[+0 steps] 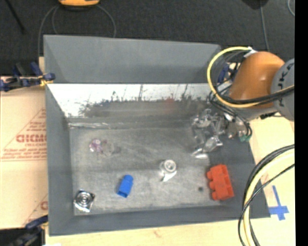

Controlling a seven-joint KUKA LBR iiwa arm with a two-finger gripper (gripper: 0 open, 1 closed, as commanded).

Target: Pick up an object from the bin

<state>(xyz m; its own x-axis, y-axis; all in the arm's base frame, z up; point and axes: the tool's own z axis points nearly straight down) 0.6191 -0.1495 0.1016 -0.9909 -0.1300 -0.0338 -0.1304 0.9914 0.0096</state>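
Observation:
My gripper (207,131) hangs low over the right side of the bin, near the right wall, with nothing seen in its grasp. A red toy brick (219,182) lies just below it, toward the front right corner. A small white and clear ring-shaped piece (168,169) rests on the floor to the gripper's lower left, apart from it.
A blue cylinder (124,185) lies near the front wall. A shiny metal piece (84,200) sits in the front left corner. A small clear purplish thing (97,146) lies at the left. The arm with its orange cover and cables comes in over the right rim.

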